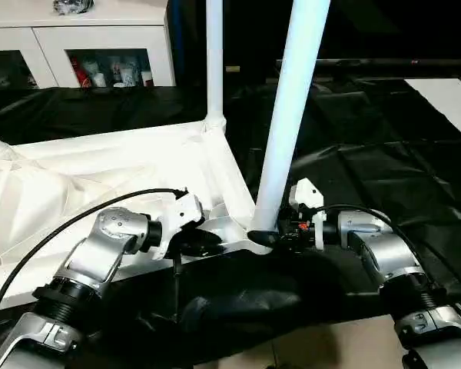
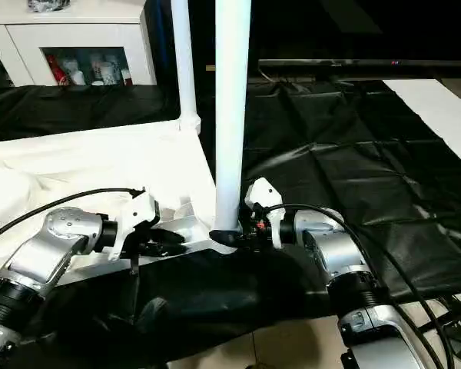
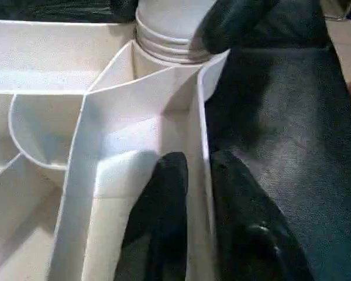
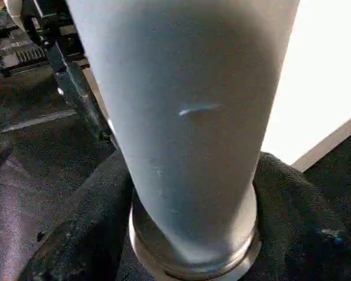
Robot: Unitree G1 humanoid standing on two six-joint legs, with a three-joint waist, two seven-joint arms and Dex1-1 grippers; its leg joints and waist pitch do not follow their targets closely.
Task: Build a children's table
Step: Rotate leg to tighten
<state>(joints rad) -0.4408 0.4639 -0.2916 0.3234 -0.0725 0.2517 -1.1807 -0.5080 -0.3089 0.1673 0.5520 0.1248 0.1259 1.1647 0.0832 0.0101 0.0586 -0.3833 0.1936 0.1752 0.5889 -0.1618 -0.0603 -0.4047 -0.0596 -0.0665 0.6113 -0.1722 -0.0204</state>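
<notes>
Tabletop, white plastic, rectangular, lies ribbed underside up on black-draped bench. White tapered tube leg stands in tabletop's near corner socket; second white leg stands in far corner socket. Right gripper: fingers clasp base of near leg at that socket. Left gripper: black fingers pinch tabletop's near rim wall beside same socket. White cabinet with glass doors stands beyond tabletop.
</notes>
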